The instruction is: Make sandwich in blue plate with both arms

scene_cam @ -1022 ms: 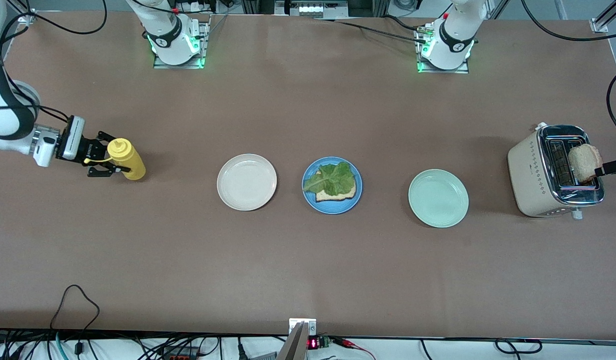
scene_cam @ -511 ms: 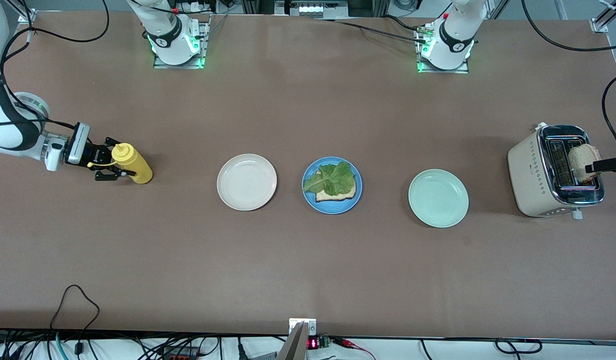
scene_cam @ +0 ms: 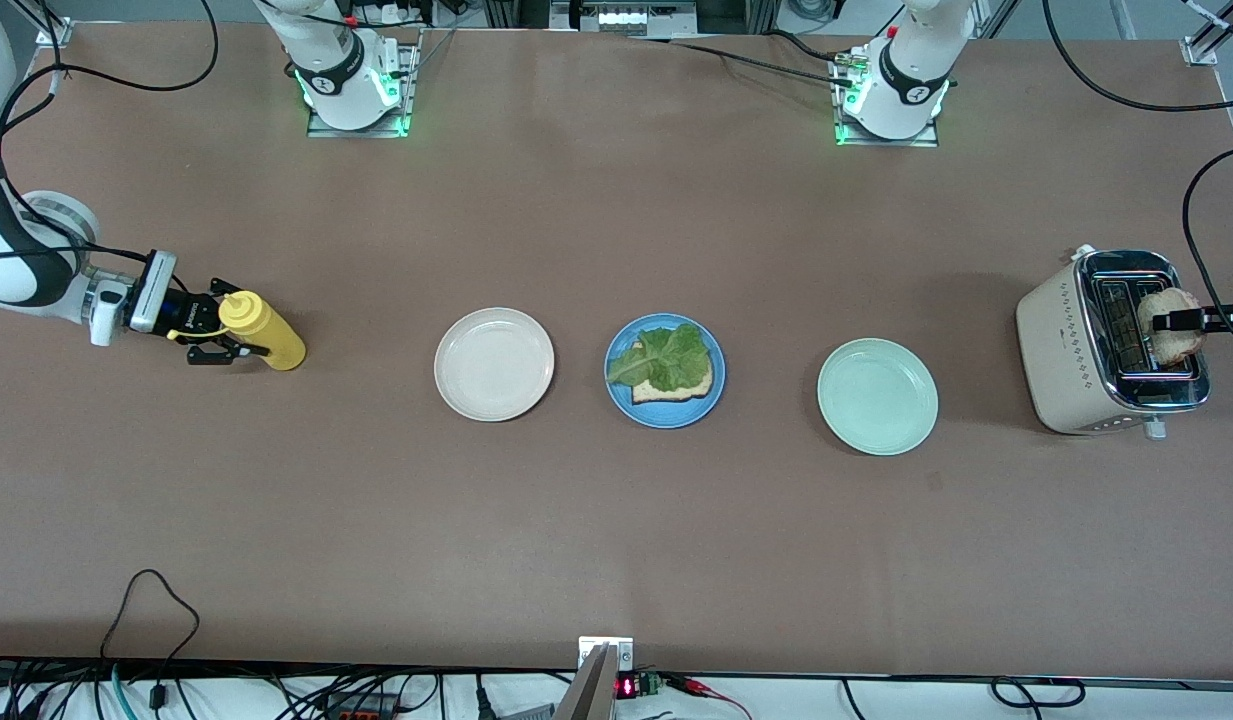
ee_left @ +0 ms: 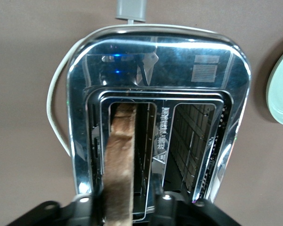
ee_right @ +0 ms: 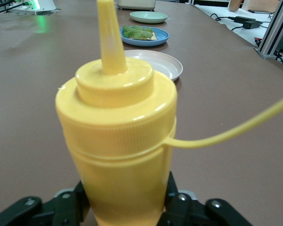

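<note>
Robotics lab: bolted arm bases (scene_cam: 354, 85), trailing cables (scene_cam: 146, 590), aluminium framing around the table (scene_cam: 576, 520).

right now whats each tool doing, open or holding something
Left tool: part open, closing around the bread slice in the toaster slot.
Right tool: around the yellow bottle; grip cannot be told.

table (scene_cam: 616, 520): brown matte top, fills most of the front view
cables (scene_cam: 146, 600): black loops at the table's near edge
frame (scene_cam: 1201, 45): metal rail at a table corner
light: even, soft shadows; green glow (scene_cam: 356, 128) on the tabletop
</note>
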`<action>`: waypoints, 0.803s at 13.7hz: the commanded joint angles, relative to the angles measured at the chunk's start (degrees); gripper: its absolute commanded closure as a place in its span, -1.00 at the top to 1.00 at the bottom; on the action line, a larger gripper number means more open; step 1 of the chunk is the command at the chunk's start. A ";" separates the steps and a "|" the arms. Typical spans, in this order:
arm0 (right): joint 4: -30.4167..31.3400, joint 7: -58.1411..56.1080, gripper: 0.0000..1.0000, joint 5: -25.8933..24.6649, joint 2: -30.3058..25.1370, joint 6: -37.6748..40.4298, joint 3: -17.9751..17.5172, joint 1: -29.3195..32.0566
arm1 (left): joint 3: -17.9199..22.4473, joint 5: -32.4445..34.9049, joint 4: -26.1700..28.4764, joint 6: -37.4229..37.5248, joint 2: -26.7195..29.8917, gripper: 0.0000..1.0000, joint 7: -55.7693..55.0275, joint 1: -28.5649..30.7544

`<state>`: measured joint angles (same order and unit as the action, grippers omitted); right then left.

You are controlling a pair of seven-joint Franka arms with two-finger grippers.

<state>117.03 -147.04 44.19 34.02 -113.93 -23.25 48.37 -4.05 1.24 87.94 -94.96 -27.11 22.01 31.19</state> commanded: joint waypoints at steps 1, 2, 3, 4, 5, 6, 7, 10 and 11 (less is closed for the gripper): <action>-0.66 -1.15 1.00 1.07 0.96 0.64 -1.01 1.90 | -0.60 0.26 -1.37 1.44 -0.04 -0.95 0.84 1.94; -0.75 -1.15 1.00 1.07 0.96 0.64 -1.01 2.25 | -0.60 0.26 -1.19 1.71 -0.04 -0.99 0.75 2.29; -0.75 -1.23 1.00 0.99 0.87 0.64 -0.92 2.43 | -0.60 0.26 -1.28 2.93 0.13 -0.99 0.66 2.30; -0.75 -1.23 1.00 0.90 0.87 0.99 -0.92 2.95 | -0.60 0.52 -1.89 4.68 0.74 -0.99 0.40 2.30; -0.66 -1.41 1.00 0.38 0.87 1.08 -0.92 3.65 | -0.69 0.78 -3.90 6.79 1.97 -0.99 -0.21 2.30; -0.75 -1.85 1.00 0.11 0.78 1.51 -0.83 4.44 | -0.78 0.70 -6.88 9.50 2.50 -0.99 -0.30 2.21; -0.75 -2.37 1.00 -0.42 0.78 2.13 -0.66 5.41 | -1.13 0.26 -10.47 12.84 2.50 -0.99 -0.30 2.04; -1.62 -2.55 1.00 -3.05 0.17 4.14 1.44 7.35 | -2.79 -0.09 -18.67 20.50 2.77 -0.99 -0.48 -0.06; -2.67 -2.29 1.00 -3.49 -0.79 5.81 2.15 7.53 | -4.19 -0.18 -18.86 20.87 3.55 -0.99 -2.22 -0.60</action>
<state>116.31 -148.91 42.02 34.17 -111.31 -21.91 54.68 -6.45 1.13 72.04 -76.51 -23.44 21.75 32.07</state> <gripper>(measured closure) 0.000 0.863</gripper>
